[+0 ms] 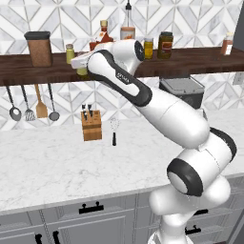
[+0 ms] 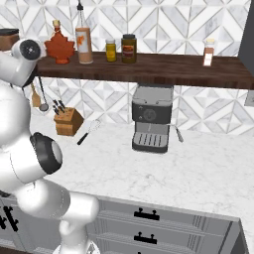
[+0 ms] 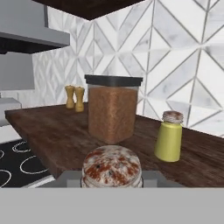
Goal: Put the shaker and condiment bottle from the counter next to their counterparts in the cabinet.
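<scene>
Shaker (image 3: 112, 168) in tool at cabinet (image 3: 52, 131) edge.

The white arm (image 1: 157, 109) rises from its base at the lower right of the left base view, bends at a dark-ringed elbow joint (image 1: 186, 176), and reaches up and to the left. Its forearm slopes upward to a dark-banded wrist (image 1: 121, 78), level with the shelf edge. The hand points left along that edge, with the claw (image 1: 82, 64) at its far end. The claw's jaws stand closed on the shaker (image 3: 112, 168), whose speckled metal cap sits between the fingertips in the hand view.
</scene>
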### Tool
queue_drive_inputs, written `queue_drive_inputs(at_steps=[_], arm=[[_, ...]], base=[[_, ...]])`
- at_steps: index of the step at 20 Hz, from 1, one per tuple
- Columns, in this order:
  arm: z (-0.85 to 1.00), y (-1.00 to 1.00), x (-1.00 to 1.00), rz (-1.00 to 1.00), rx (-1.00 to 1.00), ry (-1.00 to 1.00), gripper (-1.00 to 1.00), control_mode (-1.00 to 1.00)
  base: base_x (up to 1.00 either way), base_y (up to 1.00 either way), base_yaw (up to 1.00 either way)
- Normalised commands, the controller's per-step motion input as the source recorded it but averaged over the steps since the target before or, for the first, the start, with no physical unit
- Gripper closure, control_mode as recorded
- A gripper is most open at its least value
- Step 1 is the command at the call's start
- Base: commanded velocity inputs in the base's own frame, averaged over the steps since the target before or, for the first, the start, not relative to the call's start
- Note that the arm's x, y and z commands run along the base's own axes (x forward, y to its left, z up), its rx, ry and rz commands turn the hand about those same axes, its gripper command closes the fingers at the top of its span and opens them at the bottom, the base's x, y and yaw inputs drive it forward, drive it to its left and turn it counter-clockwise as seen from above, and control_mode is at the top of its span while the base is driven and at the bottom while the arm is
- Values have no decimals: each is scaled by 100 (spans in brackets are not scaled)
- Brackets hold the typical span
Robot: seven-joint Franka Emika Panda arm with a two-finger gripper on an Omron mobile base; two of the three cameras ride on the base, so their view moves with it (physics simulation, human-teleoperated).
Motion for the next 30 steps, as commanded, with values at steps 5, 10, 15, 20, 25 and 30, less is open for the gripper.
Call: queue_drive_inputs(at_steps=[5,10,15,20,25,30], arm=[[-6,6,37,-8,0,-1,100,-100],[-8,17,2,-18,2,-1,100,-100],[-1,24,15,-20,3,0,100,-100],[0,20,27,-15,2,0,100,-100],[0,14,14,-10,3,0,100,-100],[0,5,15,-5,3,0,100,-100]], base=[[0,0,0],[0,0,0],[0,0,0],[0,0,0],[0,0,0],[0,0,0]])
